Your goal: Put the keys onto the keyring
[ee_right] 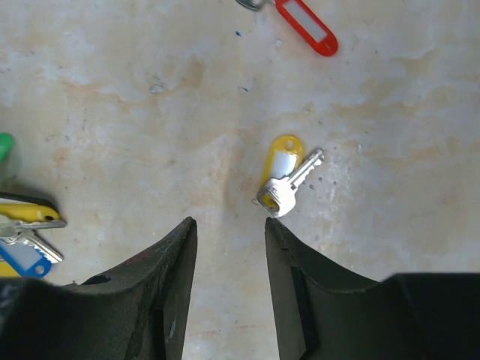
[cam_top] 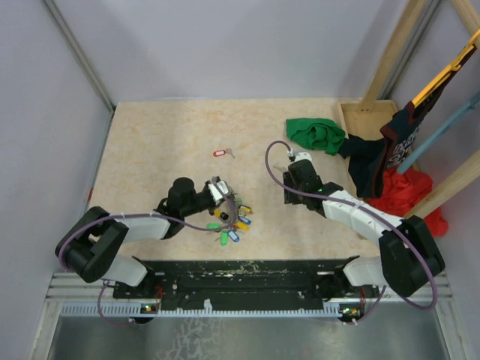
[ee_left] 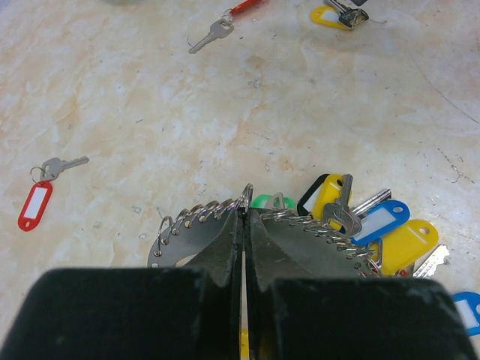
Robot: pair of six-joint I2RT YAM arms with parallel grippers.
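My left gripper (cam_top: 216,192) (ee_left: 246,214) is shut on the keyring (ee_left: 187,227), a grey metal ring edged with small loops. Its bunch of keys with yellow, blue and green tags (cam_top: 229,222) hangs to the right of the jaws (ee_left: 375,225). My right gripper (cam_top: 287,182) (ee_right: 229,223) is open and empty, just above the table. A loose silver key on a yellow tag (ee_right: 285,177) lies just beyond its right fingertip; it also shows in the left wrist view (ee_left: 335,15). No brass-yellow key with a dark head shows.
A key with a red oblong tag (cam_top: 220,153) (ee_left: 34,204) (ee_right: 304,26) lies farther back. A silver key with a red end (ee_left: 214,31) lies ahead of the left gripper. Green cloth (cam_top: 316,135), dark and red clothes (cam_top: 390,172) and a wooden tray (cam_top: 364,116) fill the back right.
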